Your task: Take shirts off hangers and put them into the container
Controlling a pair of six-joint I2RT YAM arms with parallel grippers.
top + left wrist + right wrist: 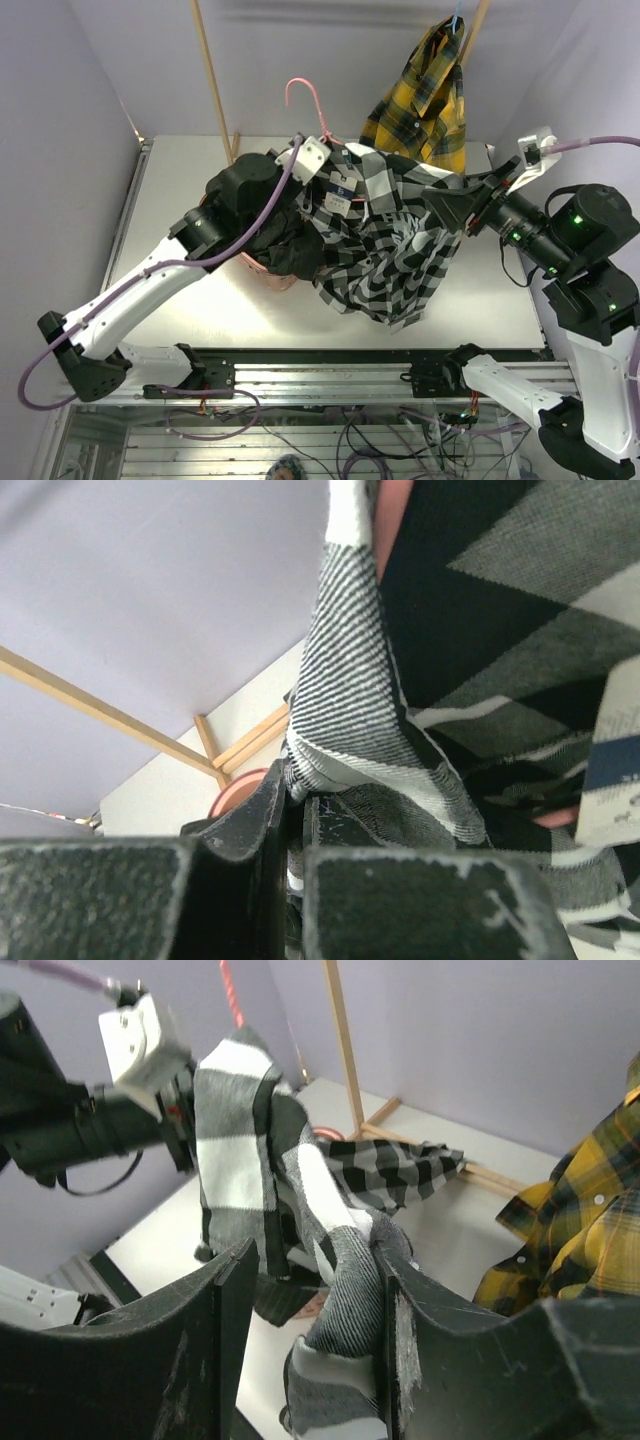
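Observation:
The black-and-white check shirt point(390, 250) hangs bunched over the middle of the table between both arms, still by the pink hanger point(308, 95). My left gripper point(325, 170) is shut on a fold of the shirt point(350, 680) near its collar, and its jaws point(295, 795) pinch the cloth. My right gripper point(440, 200) is open; in the right wrist view point(315, 1260) a roll of the cloth point(350, 1300) rests against one finger with a gap beside the other. The pink container point(272, 278) is mostly hidden by my left arm and the dark clothes in it. The yellow-and-black shirt point(425, 90) hangs on the light blue hanger point(456, 22).
Wooden rack poles point(212, 80) rise at the back of the table, with their base bars point(400, 1110) lying on it. The yellow shirt point(580, 1220) hangs close to my right arm. Purple walls stand on both sides.

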